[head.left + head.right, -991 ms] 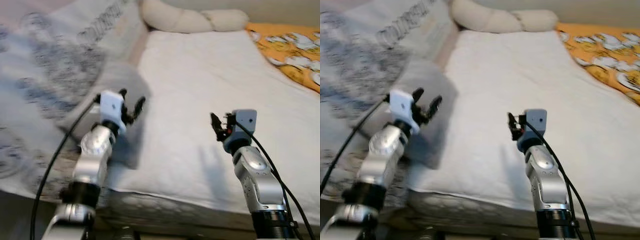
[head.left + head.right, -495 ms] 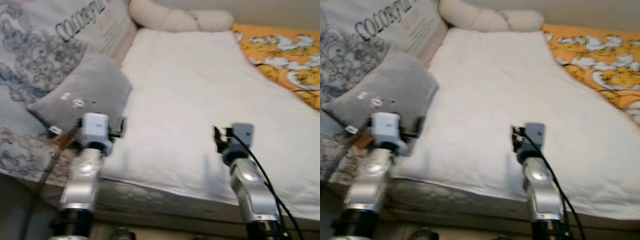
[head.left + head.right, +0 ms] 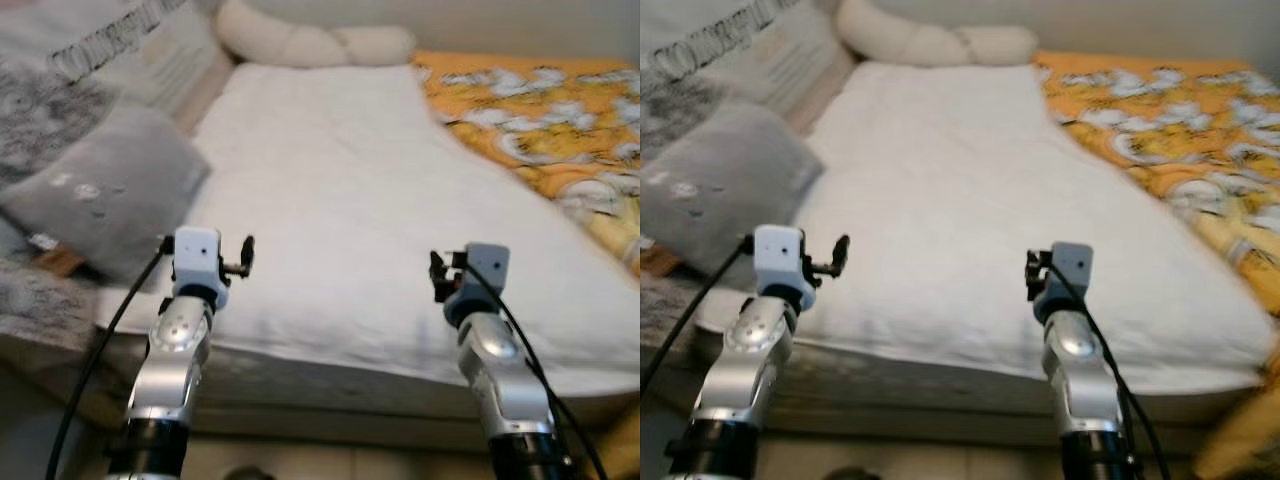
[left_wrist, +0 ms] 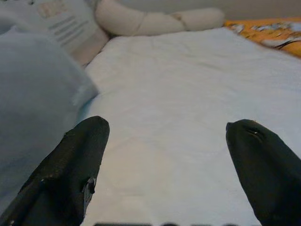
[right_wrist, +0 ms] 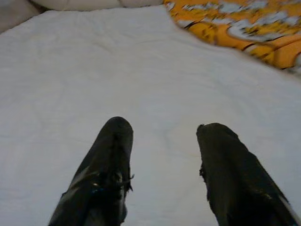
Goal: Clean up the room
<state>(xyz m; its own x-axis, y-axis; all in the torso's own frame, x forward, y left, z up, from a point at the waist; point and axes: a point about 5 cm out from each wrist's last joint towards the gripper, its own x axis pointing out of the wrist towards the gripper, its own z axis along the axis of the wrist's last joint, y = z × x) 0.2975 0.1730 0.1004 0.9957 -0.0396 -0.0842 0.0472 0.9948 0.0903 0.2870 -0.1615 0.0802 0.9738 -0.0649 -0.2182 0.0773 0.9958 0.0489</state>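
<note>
So it's a bed [image 3: 330, 200] with a white sheet taking up most of the frame, an orange patterned blanket [image 3: 540, 120] bunched along the upper right, a printed grey-and-white cover [image 3: 90, 60] at upper left and a long cream bolster [image 3: 310, 45] across the top. The thing to tidy looks like the grey pillow [image 3: 100, 195] at the left edge, lying half on the sheet, plain grey with a few pale spots; I'd guess it's light, soft and squashy, so pinching a corner or the near edge should work better than the puffy middle. Both arms hover over the near edge of the bed holding nothing, left gripper [image 4: 162, 155] spread wide just beside the pillow and right gripper [image 5: 162, 160] parted over bare sheet at lower right.
</note>
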